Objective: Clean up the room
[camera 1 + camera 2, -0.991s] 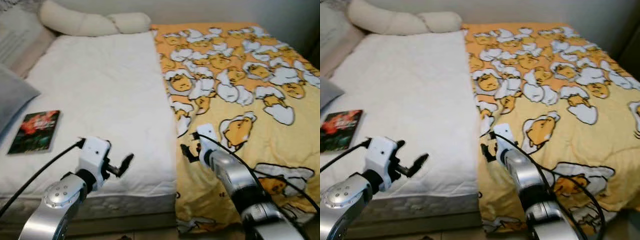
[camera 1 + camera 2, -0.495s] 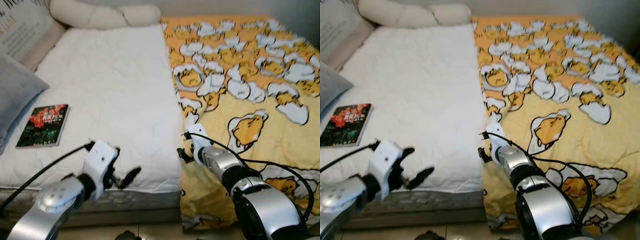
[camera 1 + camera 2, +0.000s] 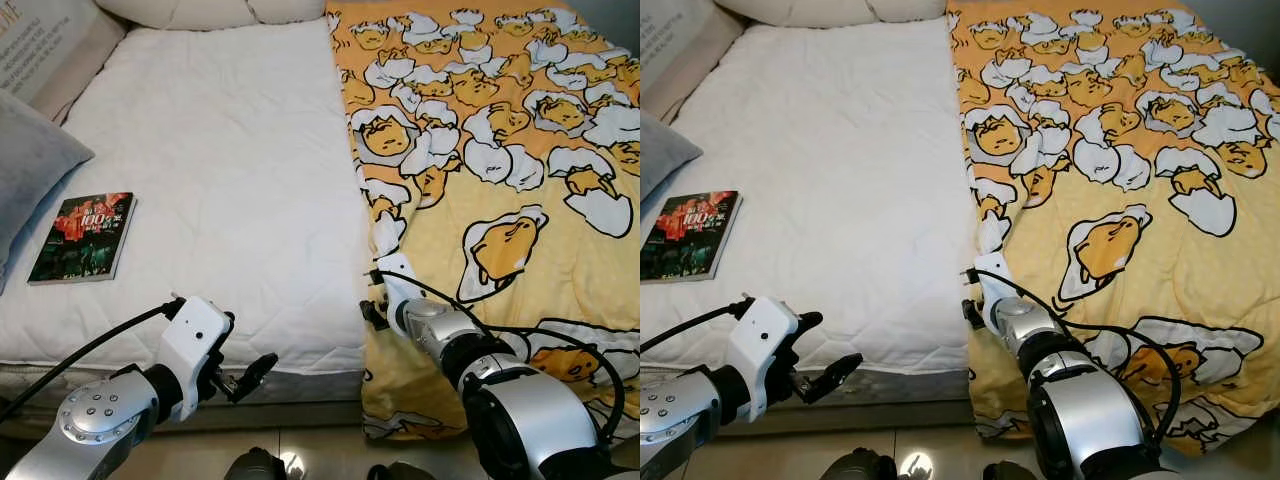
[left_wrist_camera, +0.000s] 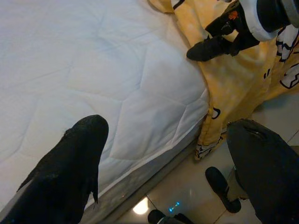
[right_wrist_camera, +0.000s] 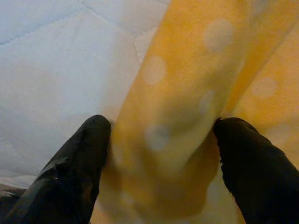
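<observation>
While lengthwise on bed, blanket (image 3: 500, 150) meets right gripper (image 3: 372, 312).

Bed, white quilted mattress (image 3: 220, 180).
Yellow egg-print blanket (image 3: 500, 180) covers right half; dark-covered book (image 3: 83, 237) near left edge; grey pillow (image 3: 30, 170) far left.

One bed (image 3: 200, 180) carries one yellow blanket (image 3: 500, 150) over its right half and one book (image 3: 82, 237) near its left edge. Two pillows lie at the head edge (image 3: 215, 10), and one grey cushion (image 3: 30, 170) sits at the left edge.
</observation>
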{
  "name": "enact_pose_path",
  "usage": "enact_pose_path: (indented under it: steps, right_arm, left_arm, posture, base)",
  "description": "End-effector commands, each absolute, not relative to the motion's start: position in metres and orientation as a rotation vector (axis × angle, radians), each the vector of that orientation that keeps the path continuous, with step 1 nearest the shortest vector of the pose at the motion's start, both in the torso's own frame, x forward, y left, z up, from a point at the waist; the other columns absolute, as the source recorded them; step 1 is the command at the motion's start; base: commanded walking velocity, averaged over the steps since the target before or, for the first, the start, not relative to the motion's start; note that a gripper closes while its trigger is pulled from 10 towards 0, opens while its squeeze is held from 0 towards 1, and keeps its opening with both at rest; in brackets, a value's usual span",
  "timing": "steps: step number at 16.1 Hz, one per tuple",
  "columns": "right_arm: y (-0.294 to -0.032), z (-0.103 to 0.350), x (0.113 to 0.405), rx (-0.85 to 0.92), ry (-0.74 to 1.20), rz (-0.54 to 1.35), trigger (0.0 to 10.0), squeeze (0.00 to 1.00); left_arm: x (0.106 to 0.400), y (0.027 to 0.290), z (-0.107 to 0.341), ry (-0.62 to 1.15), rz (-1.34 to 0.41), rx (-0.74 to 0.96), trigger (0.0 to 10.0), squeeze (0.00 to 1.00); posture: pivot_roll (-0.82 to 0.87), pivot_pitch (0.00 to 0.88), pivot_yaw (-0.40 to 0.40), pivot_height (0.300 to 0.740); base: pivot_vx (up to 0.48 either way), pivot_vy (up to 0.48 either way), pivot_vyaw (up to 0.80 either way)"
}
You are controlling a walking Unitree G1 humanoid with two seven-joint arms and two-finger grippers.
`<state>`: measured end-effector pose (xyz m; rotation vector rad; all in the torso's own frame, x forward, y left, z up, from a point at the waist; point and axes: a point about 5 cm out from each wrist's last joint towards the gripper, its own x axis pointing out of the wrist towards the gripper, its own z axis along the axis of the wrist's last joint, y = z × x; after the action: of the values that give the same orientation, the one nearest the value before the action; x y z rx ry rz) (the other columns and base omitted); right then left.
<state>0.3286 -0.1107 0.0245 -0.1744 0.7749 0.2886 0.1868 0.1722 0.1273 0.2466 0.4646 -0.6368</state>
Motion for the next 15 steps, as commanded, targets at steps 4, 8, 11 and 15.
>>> enact_pose_path:
  steps: [4, 8, 11, 15]
  right_arm:
    - [-0.1096, 0.0254, 0.3294, -0.152, 0.771, 0.286, 0.0, 0.0]
    - [-0.1111, 0.0256, 0.3296, -0.144, 0.772, 0.286, 0.0, 0.0]
    - [-0.1127, 0.026, 0.3301, -0.135, 0.771, 0.284, 0.0, 0.0]
    - [-0.1131, 0.0257, 0.3298, -0.127, 0.772, 0.283, 0.0, 0.0]
  left_arm:
    - [0.1881, 0.1712, 0.131, 0.457, -0.638, 0.252, 10.0, 0.0]
    - [0.1876, 0.1695, 0.1296, 0.463, -0.641, 0.248, 10.0, 0.0]
    - [0.1888, 0.1688, 0.1293, 0.464, -0.645, 0.248, 10.0, 0.0]
    - [0.1894, 0.1697, 0.1293, 0.466, -0.644, 0.252, 10.0, 0.0]
  posture:
    - [0.21, 0.128, 0.024, 0.74]
    - [0.2, 0.127, 0.026, 0.74]
    - [0.2, 0.126, 0.027, 0.74]
    - [0.2, 0.126, 0.029, 0.74]
  base:
    - [0.0, 0.0, 0.0]
    - [0.0, 0.0, 0.0]
    - [0.0, 0.0, 0.0]
    - [0.0, 0.0, 0.0]
